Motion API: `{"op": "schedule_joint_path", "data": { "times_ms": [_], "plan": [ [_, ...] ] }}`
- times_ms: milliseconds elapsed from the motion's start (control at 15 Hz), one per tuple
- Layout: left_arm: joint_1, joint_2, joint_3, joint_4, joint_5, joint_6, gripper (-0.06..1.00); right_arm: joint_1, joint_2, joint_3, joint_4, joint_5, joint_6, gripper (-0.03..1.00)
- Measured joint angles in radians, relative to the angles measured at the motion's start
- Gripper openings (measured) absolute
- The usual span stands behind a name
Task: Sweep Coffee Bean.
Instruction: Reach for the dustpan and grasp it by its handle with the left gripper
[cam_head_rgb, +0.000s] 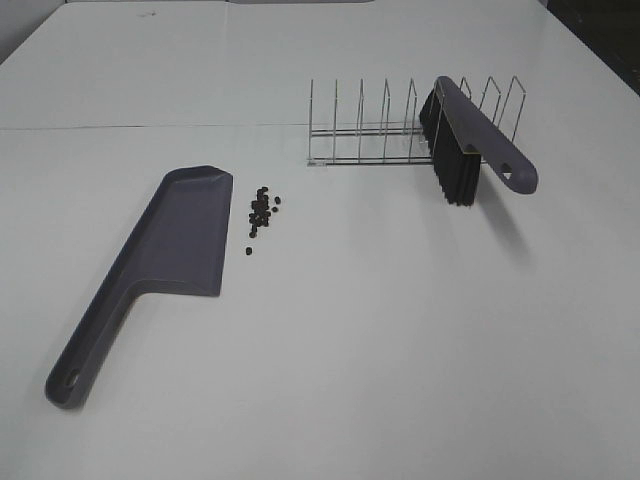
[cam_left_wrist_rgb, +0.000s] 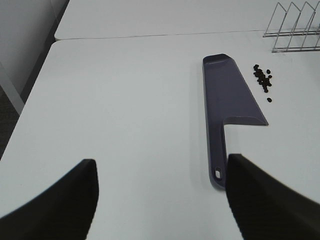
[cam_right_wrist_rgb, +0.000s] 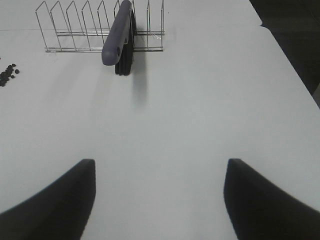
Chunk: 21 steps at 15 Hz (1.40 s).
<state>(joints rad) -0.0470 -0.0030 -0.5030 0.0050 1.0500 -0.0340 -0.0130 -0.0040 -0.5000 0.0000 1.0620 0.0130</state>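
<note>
White table, sweep not begun. Both pincers gape apart, empty. Dustpan lies just ahead of my left pincer, with the coffee beans beside its pan, farther out. Brush leans in the wire rack, well ahead of my right pincer. Next, probably: grip both handles.

You are looking at a lab-style test setup, not a home. Plain white bench tops are butted along a seam, with dark floor past the edge. Staged props are set out on them: wire rack, dustpan, brush.
</note>
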Motion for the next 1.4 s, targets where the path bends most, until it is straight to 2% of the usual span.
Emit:
{"op": "schedule_joint_path", "data": {
  "times_ms": [1400],
  "plan": [
    [0.0,0.0,0.0,0.0,0.0,0.0,0.68,0.0,0.0,0.0,0.0,0.0,0.0,0.63]
  ]
}}
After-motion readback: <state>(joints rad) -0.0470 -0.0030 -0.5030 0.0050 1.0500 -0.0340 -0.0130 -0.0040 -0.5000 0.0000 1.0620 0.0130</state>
